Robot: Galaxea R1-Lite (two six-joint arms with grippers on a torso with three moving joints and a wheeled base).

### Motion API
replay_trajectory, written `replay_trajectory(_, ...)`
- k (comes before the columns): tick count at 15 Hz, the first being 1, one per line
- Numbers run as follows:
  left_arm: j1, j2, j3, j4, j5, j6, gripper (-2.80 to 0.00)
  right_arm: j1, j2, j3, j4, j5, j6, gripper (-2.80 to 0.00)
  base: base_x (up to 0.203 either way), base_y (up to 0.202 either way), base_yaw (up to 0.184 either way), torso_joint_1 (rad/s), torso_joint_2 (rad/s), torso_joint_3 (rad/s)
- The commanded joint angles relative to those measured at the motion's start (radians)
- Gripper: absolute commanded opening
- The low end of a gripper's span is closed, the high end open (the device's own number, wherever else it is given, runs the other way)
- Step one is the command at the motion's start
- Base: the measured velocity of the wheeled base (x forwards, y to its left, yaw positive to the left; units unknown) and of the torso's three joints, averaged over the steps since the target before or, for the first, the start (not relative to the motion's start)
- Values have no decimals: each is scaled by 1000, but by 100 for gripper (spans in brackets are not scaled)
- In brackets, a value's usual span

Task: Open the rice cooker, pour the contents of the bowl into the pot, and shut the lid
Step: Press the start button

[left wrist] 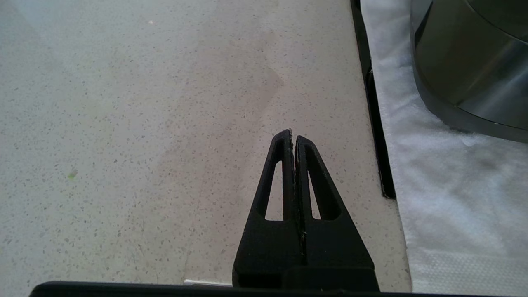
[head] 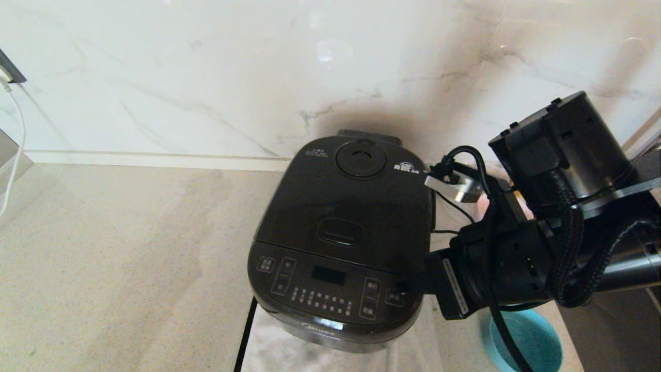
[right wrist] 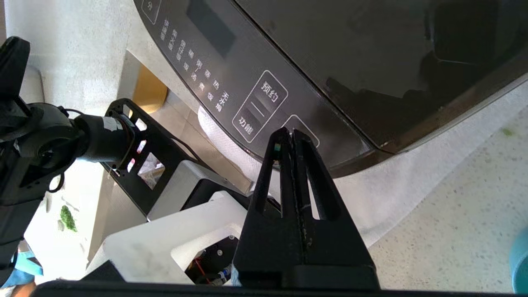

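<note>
The glossy black rice cooker (head: pixel 338 243) stands in the middle of the counter with its lid (head: pixel 351 206) down, so the pot is hidden. The lid's round vent cap (head: pixel 360 157) and oblong button (head: pixel 339 231) face up. My right gripper (right wrist: pixel 288 133) is shut and empty, its tips at the rightmost outlined button of the front panel (right wrist: pixel 231 78); whether they touch it I cannot tell. In the head view the right gripper (head: pixel 413 285) sits at the cooker's front right corner. A teal bowl (head: pixel 534 343) stands below the right arm. My left gripper (left wrist: pixel 292 135) hovers shut over bare counter left of the cooker.
A white mat (left wrist: pixel 445 198) lies under the cooker, and a flat black strip (head: pixel 247 330) runs along its left edge toward the counter's front. A marble wall (head: pixel 206 77) closes the back. A white cable (head: pixel 18 139) hangs at the far left.
</note>
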Motion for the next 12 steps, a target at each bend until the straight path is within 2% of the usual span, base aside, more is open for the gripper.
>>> replay_trajectory(1,0,1,2,-1,0,1,-280,0,19,-4,1,1,2,-280,0,0,0,0,0,0)
replay_trajectory(12,0,1,2,0,0,1,-280,0,57,18,-49,1,3,-280,0,0,0,0,0,0)
